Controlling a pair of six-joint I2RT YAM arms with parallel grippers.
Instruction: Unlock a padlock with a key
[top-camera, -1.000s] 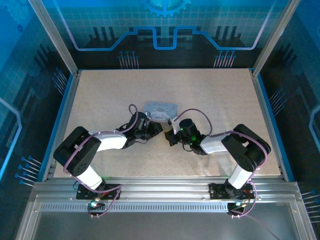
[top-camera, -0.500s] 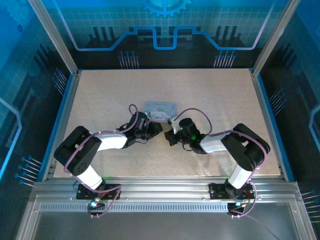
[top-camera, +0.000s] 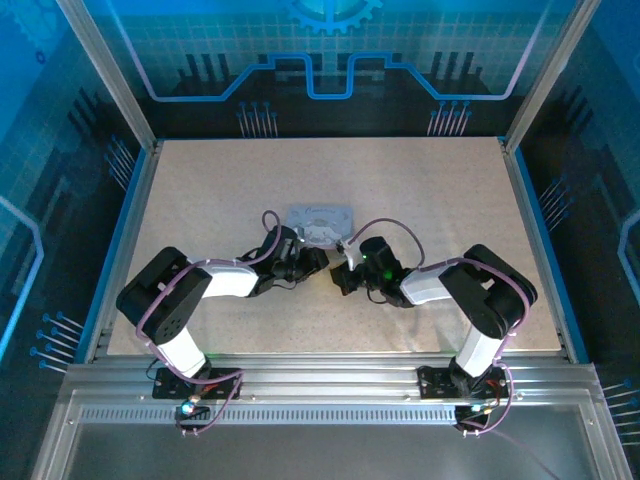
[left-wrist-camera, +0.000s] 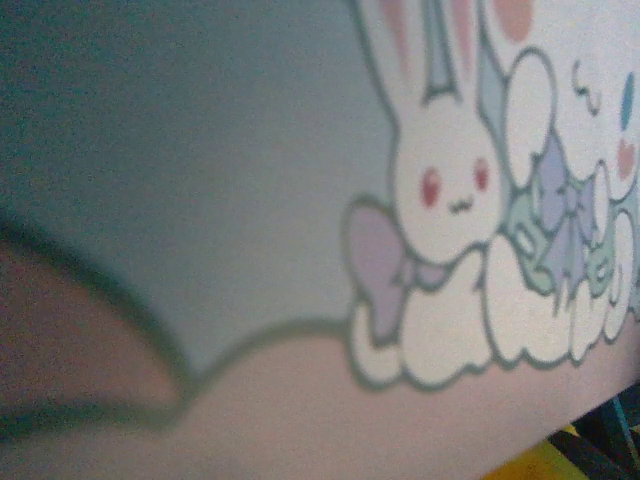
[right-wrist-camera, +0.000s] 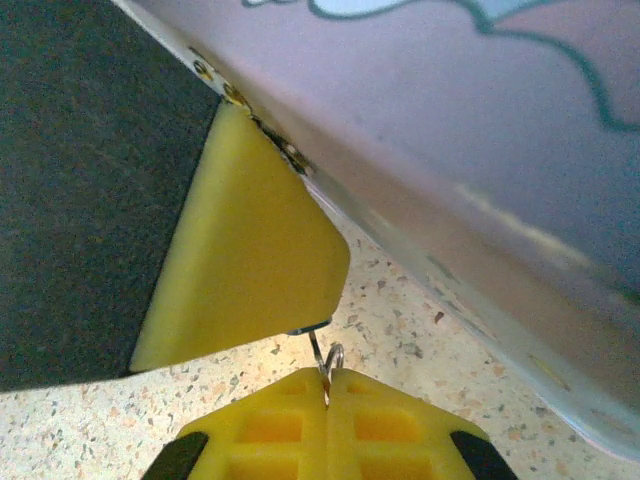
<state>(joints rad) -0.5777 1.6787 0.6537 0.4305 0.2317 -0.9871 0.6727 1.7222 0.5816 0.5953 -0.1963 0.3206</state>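
My right gripper (right-wrist-camera: 326, 400) is shut on the key (right-wrist-camera: 331, 357), a thin metal sliver with a small wire loop that sticks up from between its yellow fingertips. Just above it, a yellow finger (right-wrist-camera: 250, 250) of the left gripper hangs low over the table, with a small metal edge (right-wrist-camera: 310, 327) showing under its tip. The padlock itself is hidden behind that finger. From above, the left gripper (top-camera: 317, 258) and the right gripper (top-camera: 339, 273) meet tip to tip in front of the tin box (top-camera: 322, 220). I cannot tell how the left jaws stand.
The tin box (right-wrist-camera: 480, 150) lies right beside both grippers. In the left wrist view its printed bunny lid (left-wrist-camera: 200, 150) is very close and blurred. The speckled table (top-camera: 440, 190) is bordered by blue rails and aluminium posts.
Both arms have crept slightly toward each other in front of the tin box. The tin box has not moved.
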